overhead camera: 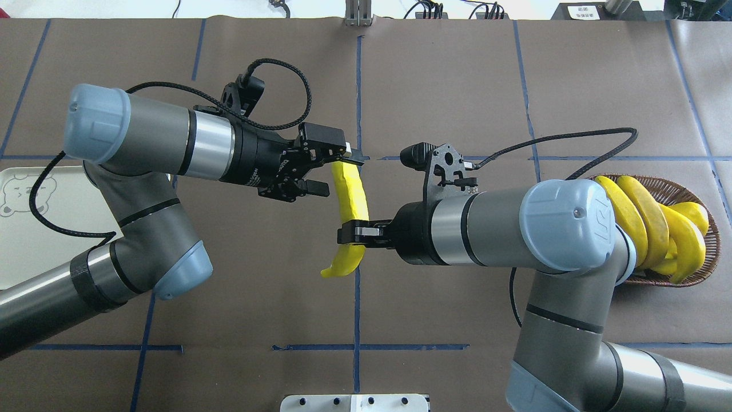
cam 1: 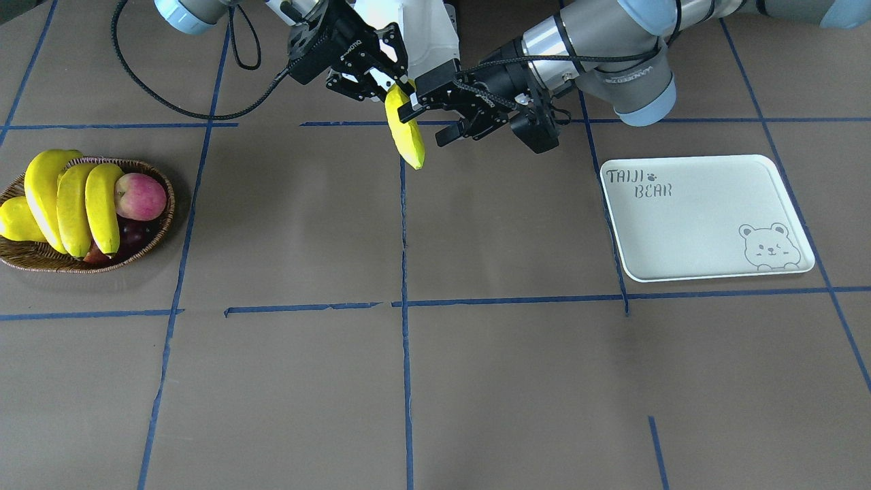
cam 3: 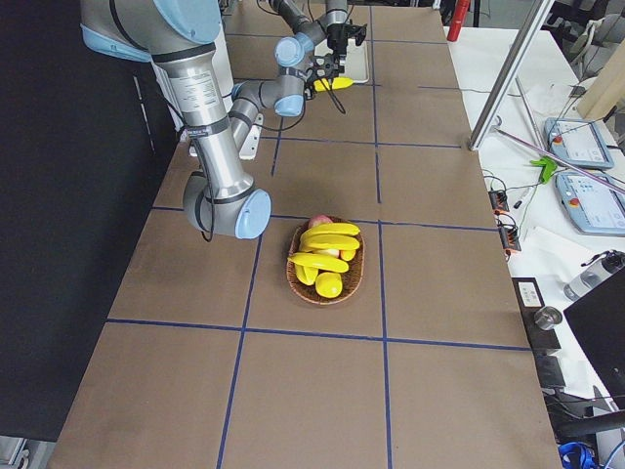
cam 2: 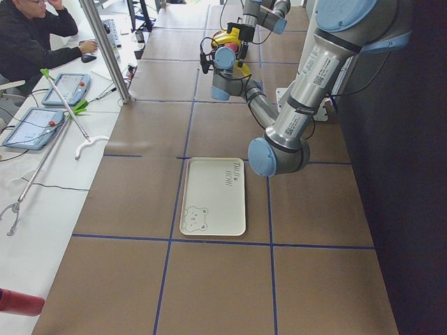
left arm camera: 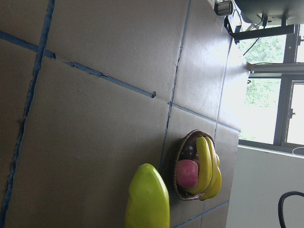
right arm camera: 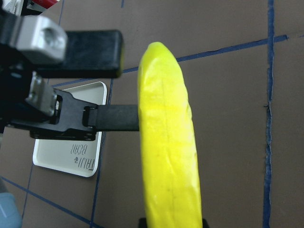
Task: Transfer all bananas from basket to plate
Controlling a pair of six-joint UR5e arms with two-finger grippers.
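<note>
You have one banana off the bench, hanging in the air over the middle, above the centre line of blue tape. It lies between basket and plate and well apart from both.

Your right claw is clamped on it toward the end nearer the robot. The right wrist view shows a black pad on each side of the fruit. Your left claw has its jaws spread about the banana's far end. One finger passes just behind the fruit and the other stands clear of it. You cannot tell from any view whether the nearer finger touches.

Three bananas lie side by side across the basket, their upper ends overhanging the rim. Sharing the basket with them:
- a red apple, touching the nearest banana
- a yellow fruit at the outer edge
- dark fruit beneath, too shadowed to identify

The basket sits at the robot's right end of the bench.

The plate lies flat at the robot's left end, with its lettering and bear outline fully in view.
</note>
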